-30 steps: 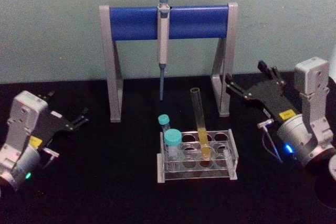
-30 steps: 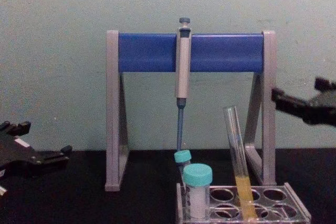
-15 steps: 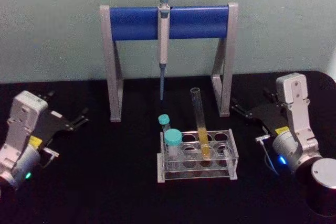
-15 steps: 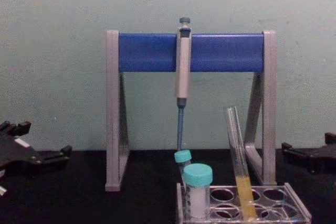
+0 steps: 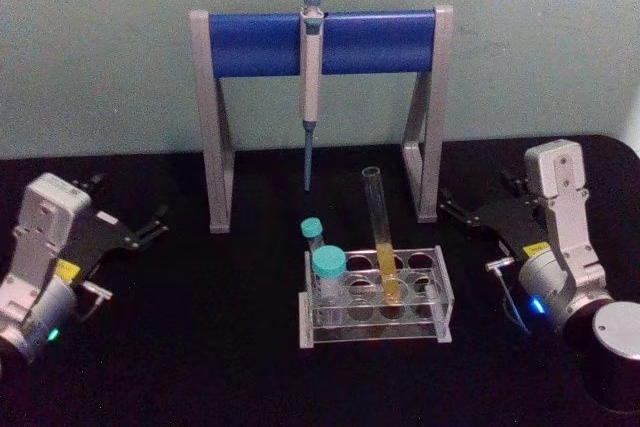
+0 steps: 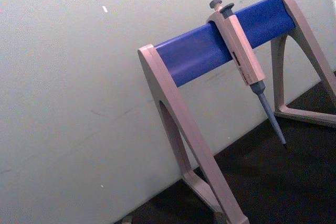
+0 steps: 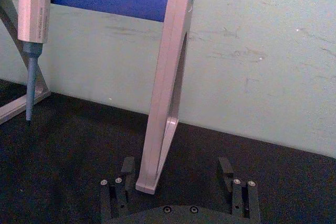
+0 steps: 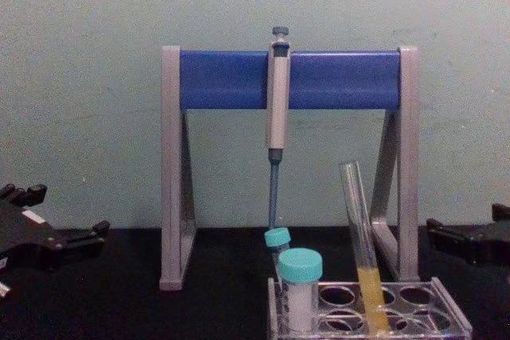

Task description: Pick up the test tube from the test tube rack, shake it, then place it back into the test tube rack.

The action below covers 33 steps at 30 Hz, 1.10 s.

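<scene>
We see one long thin clear glass test tube (image 5: 379, 237), uncapped, yellow liquid in its lower part, standing tilted in a middle hole of the low clear plastic test tube rack (image 5: 375, 325) at table centre. In the chest view the test tube (image 8: 362, 252) leans with its open top toward the left. Nothing grips it.

The right gripper (image 5: 452, 209) sits low over the black table (image 5: 200, 347), to the right of the test tube rack and well apart from it. Its two black fingers (image 7: 226, 169) are spread apart and hold nothing; in the right wrist view the grey foot of the pipette stand shows between them, farther off. The left gripper (image 5: 158, 223) rests at the left side, well apart from the test tube rack. Its fingers are wide open and empty.

Two shorter teal-capped tubes (image 5: 328, 277) stand at the left end of the test tube rack, one behind the other. Behind stands one tall grey-and-blue pipette stand (image 5: 260, 44), with one grey pipette (image 5: 311, 62) hanging from the middle of its blue bar, tip down and clear of the table.
</scene>
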Each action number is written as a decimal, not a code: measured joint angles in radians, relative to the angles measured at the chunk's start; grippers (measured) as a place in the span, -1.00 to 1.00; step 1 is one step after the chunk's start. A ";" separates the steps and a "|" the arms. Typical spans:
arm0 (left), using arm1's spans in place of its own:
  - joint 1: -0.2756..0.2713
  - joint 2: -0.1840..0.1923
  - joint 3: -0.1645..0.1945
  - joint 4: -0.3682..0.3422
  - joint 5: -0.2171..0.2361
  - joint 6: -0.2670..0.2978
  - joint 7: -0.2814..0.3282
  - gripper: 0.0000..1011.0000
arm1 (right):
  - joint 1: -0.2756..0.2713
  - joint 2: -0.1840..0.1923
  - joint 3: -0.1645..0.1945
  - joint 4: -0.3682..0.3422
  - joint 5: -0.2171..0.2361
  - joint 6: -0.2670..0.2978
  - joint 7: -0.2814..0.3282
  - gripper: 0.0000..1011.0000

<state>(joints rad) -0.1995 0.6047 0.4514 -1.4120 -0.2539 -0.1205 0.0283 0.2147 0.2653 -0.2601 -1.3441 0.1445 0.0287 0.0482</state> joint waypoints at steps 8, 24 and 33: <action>0.000 0.000 0.000 0.000 0.000 0.000 0.000 0.98 | 0.000 0.001 -0.001 -0.002 0.001 -0.002 0.001 0.98; 0.000 0.000 0.000 0.000 0.000 0.000 0.000 0.98 | 0.000 0.002 -0.002 -0.003 0.002 -0.004 0.001 0.98; 0.000 0.000 0.000 0.000 0.000 0.000 0.000 0.98 | 0.000 0.002 -0.002 -0.003 0.003 -0.004 0.001 0.98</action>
<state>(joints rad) -0.1995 0.6047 0.4514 -1.4120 -0.2539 -0.1205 0.0283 0.2142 0.2674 -0.2620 -1.3475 0.1476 0.0246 0.0490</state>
